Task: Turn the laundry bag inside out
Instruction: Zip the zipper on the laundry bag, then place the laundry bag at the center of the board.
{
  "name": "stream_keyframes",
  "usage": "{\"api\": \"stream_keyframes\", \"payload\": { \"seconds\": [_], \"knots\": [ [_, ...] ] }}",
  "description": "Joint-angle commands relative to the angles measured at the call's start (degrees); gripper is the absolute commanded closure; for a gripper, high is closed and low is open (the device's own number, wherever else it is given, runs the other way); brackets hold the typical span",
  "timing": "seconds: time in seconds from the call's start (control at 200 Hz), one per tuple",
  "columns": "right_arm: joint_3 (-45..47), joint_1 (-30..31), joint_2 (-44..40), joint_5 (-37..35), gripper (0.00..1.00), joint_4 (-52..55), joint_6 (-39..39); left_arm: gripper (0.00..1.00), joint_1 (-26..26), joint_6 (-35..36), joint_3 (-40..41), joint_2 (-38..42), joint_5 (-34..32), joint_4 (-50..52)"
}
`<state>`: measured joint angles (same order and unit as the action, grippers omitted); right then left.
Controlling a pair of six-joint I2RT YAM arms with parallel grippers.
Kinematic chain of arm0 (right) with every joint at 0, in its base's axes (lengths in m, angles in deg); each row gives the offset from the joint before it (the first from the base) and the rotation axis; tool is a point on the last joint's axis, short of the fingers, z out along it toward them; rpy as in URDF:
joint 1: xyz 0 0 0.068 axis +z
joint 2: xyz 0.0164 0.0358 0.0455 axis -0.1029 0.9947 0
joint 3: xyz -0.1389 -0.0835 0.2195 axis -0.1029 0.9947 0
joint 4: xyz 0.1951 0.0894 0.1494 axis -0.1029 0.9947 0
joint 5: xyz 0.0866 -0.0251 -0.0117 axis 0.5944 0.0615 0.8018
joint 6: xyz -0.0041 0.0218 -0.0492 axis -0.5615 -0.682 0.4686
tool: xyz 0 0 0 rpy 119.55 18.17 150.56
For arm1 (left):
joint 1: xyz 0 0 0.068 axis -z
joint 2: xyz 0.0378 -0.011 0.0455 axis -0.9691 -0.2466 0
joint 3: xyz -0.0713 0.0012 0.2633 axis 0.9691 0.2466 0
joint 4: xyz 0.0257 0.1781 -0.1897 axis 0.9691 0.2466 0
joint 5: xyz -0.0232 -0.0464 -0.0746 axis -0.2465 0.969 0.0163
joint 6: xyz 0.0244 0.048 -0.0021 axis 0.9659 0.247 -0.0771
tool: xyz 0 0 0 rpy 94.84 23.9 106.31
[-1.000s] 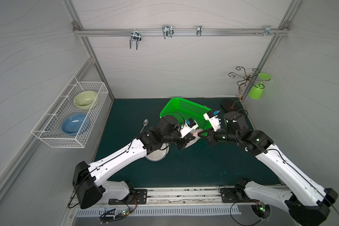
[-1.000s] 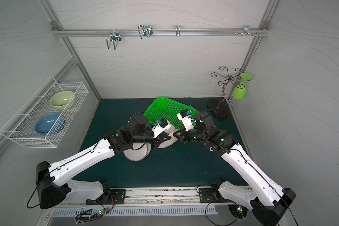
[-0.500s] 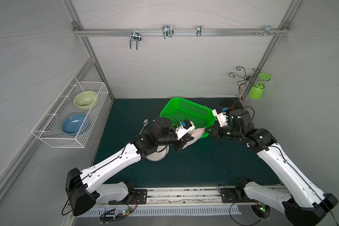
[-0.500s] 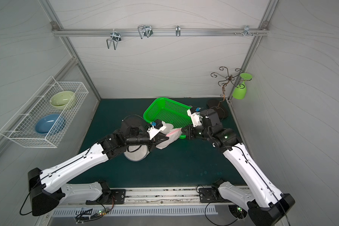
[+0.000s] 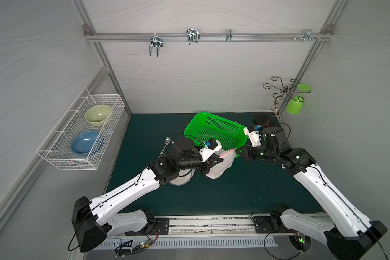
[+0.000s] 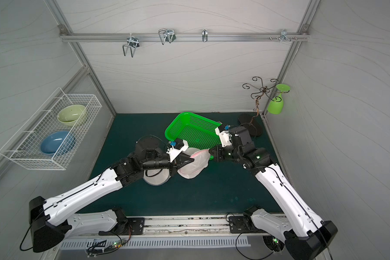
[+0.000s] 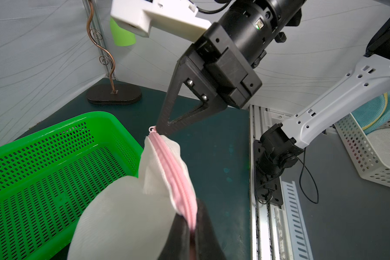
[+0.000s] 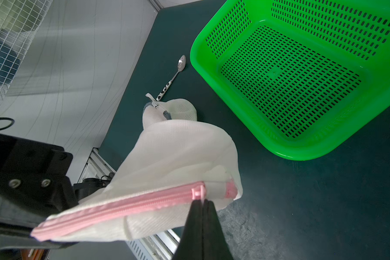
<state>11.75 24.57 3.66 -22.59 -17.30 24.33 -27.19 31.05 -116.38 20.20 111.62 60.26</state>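
While both top views looked down at the desk (image 5: 234, 193), the laundry bag (image 5: 222, 165) hung in the air between the arms, just in front of the one green basket (image 5: 221, 127). It was puffy white mesh with a pink edge. The left fingers (image 6: 185, 161) were clamped on one end, with the right fingers (image 6: 212, 153) at the other. I counted two bowls, green (image 5: 98, 113) and blue (image 5: 86, 143), in the wire rack (image 5: 68, 165), plus one spoon (image 5: 167, 141).

Left wrist view: the pink zipper (image 7: 173, 171) ran from the left fingers up to the zipper pull (image 7: 152, 128).

Right wrist view: the right fingers were almost together, pinching that pull. A second mesh bag (image 8: 180, 110) lay on the desk by the spoon, so two bags total.
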Motion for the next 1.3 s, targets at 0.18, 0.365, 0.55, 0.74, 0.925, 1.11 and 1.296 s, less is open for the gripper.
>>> {"api": "stream_keyframes", "payload": {
  "seconds": [0.18,0.365,0.55,0.74,0.925,1.11,1.296],
  "knots": [
    [7.46,-6.95,-7.58,7.78,0.29,-5.42,-0.69,1.00,-4.47,-17.28,5.53,-1.03,5.50,-15.48],
    [13.72,-8.80,-12.61,10.04,0.23,-9.46,-4.52,1.00,-5.35,-34.34,11.88,-3.03,9.34,-24.77],
    [12.29,-9.77,-10.86,8.42,0.22,-8.33,-3.89,1.00,-5.33,-47.55,20.17,-5.45,9.22,-40.66],
    [12.73,-9.79,-9.71,9.40,0.23,-10.14,-5.35,1.00,-5.32,-52.76,20.95,-14.20,11.14,-52.43],
    [12.21,-9.82,-9.27,8.71,0.23,-9.45,-4.91,1.00,-6.17,-49.36,21.41,-18.93,11.61,-49.49],
    [12.11,-9.98,-9.18,6.49,0.23,-8.36,-4.52,0.94,-6.77,-39.39,18.62,-13.11,3.33,-24.14],
    [12.38,-10.37,-8.76,5.39,0.23,-8.38,-5.20,0.62,-6.75,-35.07,15.16,-10.33,-5.84,-4.82]
  ]
}}
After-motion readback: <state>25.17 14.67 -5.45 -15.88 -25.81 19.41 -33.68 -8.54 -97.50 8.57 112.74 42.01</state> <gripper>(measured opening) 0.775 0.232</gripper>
